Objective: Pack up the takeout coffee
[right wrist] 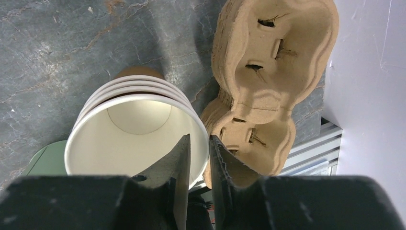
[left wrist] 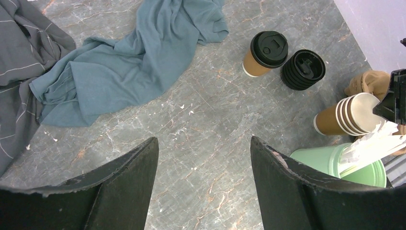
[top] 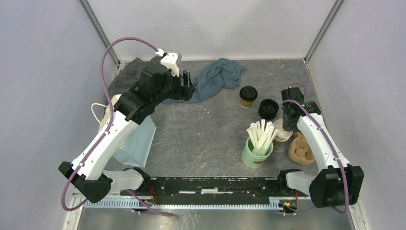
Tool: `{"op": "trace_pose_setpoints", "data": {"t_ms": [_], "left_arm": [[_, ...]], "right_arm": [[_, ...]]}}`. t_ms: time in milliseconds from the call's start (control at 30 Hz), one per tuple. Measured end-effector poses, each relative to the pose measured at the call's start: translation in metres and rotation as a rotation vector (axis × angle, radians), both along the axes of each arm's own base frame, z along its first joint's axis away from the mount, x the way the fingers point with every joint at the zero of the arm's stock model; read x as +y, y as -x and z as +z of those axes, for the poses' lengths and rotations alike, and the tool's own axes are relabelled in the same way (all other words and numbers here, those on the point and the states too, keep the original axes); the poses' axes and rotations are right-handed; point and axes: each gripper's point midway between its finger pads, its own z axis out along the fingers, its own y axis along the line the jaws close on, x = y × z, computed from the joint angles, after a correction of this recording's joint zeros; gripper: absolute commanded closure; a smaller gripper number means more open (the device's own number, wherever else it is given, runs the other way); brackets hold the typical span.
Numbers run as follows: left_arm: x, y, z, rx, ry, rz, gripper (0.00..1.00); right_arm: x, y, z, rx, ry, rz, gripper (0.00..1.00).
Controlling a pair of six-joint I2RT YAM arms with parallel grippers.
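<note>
Takeout coffee cup (top: pixel 248 96) comes midway back. Nearest, the right gripper (right wrist: pixel 198 139) has its jaws nearly together astride the rim of the lidless cups (right wrist: pixel 134 120); grip unclear. Beyond the black lid stack (left wrist: pixel 302 69), the coffee stands upright, axis vertical, lid up. Farthest, the left gripper (left wrist: pixel 203 141) is spread wide, empty.

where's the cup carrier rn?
Top view: cup carrier on the right by the wall, right of the lidless cup stack, partly under the right arm.
</note>
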Motion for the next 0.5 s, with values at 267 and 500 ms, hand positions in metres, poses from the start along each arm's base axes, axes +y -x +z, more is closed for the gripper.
{"op": "trace_pose_setpoints", "data": {"t_ms": [267, 500], "left_arm": [[0.0000, 0.0000, -0.0001, 0.000, 0.000, 0.000, 0.23], [0.0005, 0.0008, 0.0012, -0.003, 0.002, 0.000, 0.23]], "right_arm": [[0.0000, -0.0025, 0.0009, -0.012, 0.000, 0.000, 0.85], [0.0026, -0.0022, 0.0038, -0.032, -0.018, -0.002, 0.97]]}}
